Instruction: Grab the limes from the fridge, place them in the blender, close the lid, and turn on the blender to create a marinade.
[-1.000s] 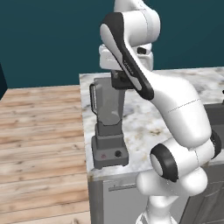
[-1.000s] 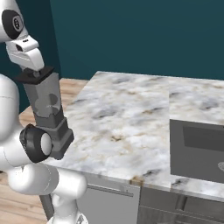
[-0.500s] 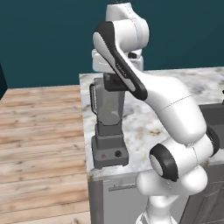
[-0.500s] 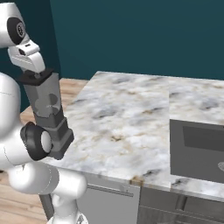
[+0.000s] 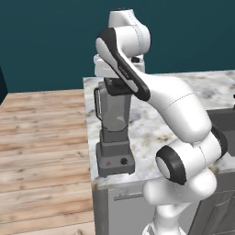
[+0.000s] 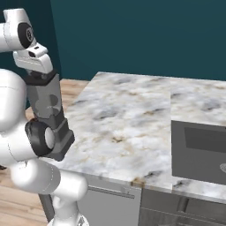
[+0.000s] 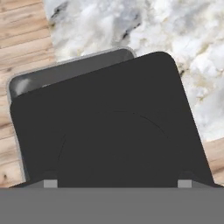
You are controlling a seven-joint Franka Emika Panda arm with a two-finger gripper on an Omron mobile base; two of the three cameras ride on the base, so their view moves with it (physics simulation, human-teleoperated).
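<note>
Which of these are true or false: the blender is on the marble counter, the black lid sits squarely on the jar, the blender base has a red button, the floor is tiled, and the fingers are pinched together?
1. The blender stands on the marble counter. True.
2. The lid sits squarely on the jar. False: in the hand view it is skewed, leaving a strip of the jar's rim uncovered.
3. The blender base carries a red button. True, beside a black knob.
4. The floor is tiled. False: it is wooden planks.
5. The fingers of the gripper are pinched together. False: the fingertips stand wide apart, at opposite edges of the lid.
</note>
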